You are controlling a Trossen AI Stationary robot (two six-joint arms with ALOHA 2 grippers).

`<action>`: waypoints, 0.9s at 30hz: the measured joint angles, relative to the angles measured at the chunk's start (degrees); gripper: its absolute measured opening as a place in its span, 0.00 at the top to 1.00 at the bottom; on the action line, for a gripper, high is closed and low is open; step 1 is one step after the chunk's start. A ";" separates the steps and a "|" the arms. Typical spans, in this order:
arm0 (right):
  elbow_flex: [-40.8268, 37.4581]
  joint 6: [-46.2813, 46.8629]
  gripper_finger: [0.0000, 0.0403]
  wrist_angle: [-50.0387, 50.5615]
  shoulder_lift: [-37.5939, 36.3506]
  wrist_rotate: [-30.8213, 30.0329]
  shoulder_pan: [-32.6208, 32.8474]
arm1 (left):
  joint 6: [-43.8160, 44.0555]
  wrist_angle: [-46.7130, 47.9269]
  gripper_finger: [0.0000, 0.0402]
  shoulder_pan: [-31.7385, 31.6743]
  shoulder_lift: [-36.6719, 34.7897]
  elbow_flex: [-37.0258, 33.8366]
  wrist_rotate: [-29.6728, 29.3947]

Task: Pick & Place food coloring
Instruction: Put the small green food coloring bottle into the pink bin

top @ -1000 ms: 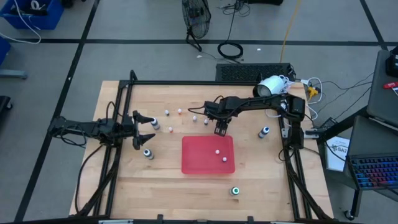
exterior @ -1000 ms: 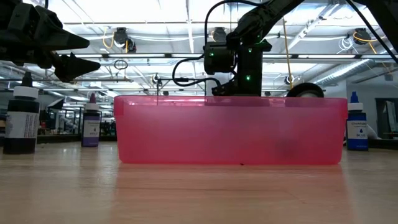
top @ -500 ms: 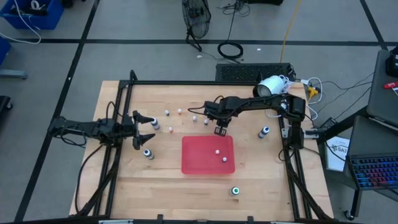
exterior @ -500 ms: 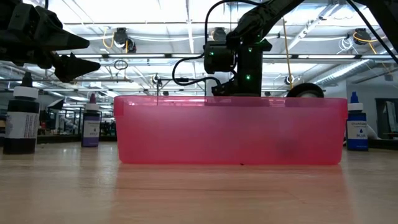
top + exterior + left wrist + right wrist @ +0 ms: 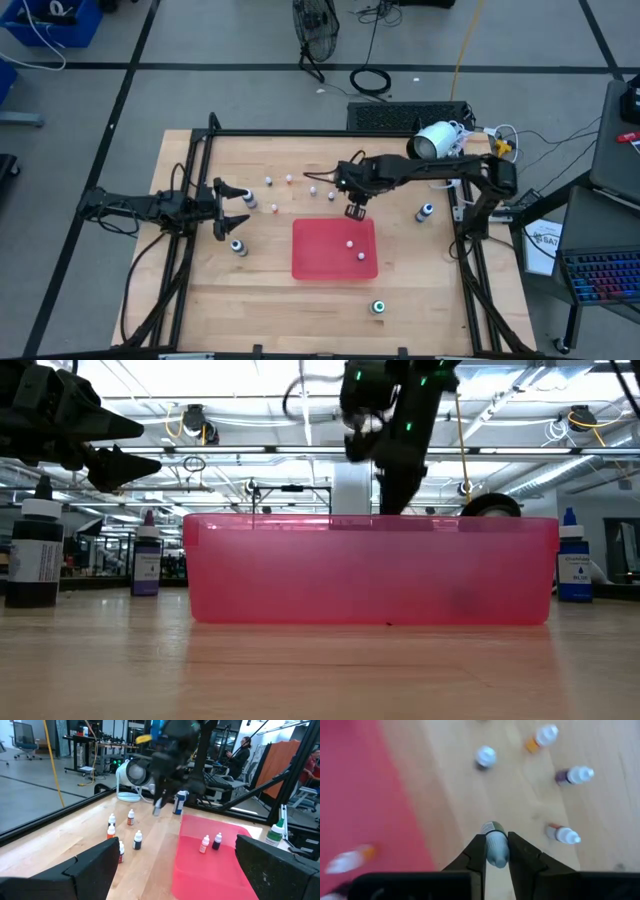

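The red tray [image 5: 334, 262] lies mid-table with two small bottles [image 5: 349, 242] inside. Several tiny whitish food coloring bottles [image 5: 290, 180] stand on the wood beyond the tray's far-left corner. My right gripper [image 5: 354, 210] hangs just past the tray's far edge, shut on one small bottle [image 5: 494, 847]. In the low view it [image 5: 392, 490] shows above and behind the tray's rim. My left gripper [image 5: 235, 207] waits open at the table's left, above a grey bottle [image 5: 238, 246]. My right gripper pinches a small bottle between its two fingers [image 5: 479, 851], which point down from above. The bottle's pale body [image 5: 495, 851] sits in the gap and its darker end [image 5: 492, 827] sticks out past the fingertips. It is lifted clear of the table.
A grey bottle [image 5: 426, 212] stands right of the tray and a green-capped one [image 5: 378, 307] near the table's near edge. A dark bottle [image 5: 33, 555] and a purple one [image 5: 147, 560] stand left of the tray in the low view. A black frame borders the table.
My right gripper has risen quickly behind the tray's far edge, staying over much the same spot on the table while the arm's elbow swung toward the right edge.
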State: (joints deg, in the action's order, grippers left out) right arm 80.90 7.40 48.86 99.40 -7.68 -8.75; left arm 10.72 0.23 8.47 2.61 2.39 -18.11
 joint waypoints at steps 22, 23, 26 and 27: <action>23.92 7.77 0.90 12.78 13.65 -5.73 27.05 | 0.00 -0.02 0.02 0.00 0.00 0.01 0.00; 23.96 8.52 0.90 14.54 14.35 -5.58 27.19 | 0.00 -0.02 0.02 0.02 0.00 0.00 0.00; 23.04 12.05 0.90 18.44 15.84 -4.21 26.97 | 0.00 -0.02 0.02 0.00 0.00 0.00 0.00; 22.21 13.20 0.90 19.09 15.92 -3.59 26.85 | 0.00 0.00 0.02 0.02 0.02 0.00 0.02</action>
State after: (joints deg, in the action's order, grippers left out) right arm 103.12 20.59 67.95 115.31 -11.27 18.11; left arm 10.72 0.23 8.49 2.63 2.39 -18.09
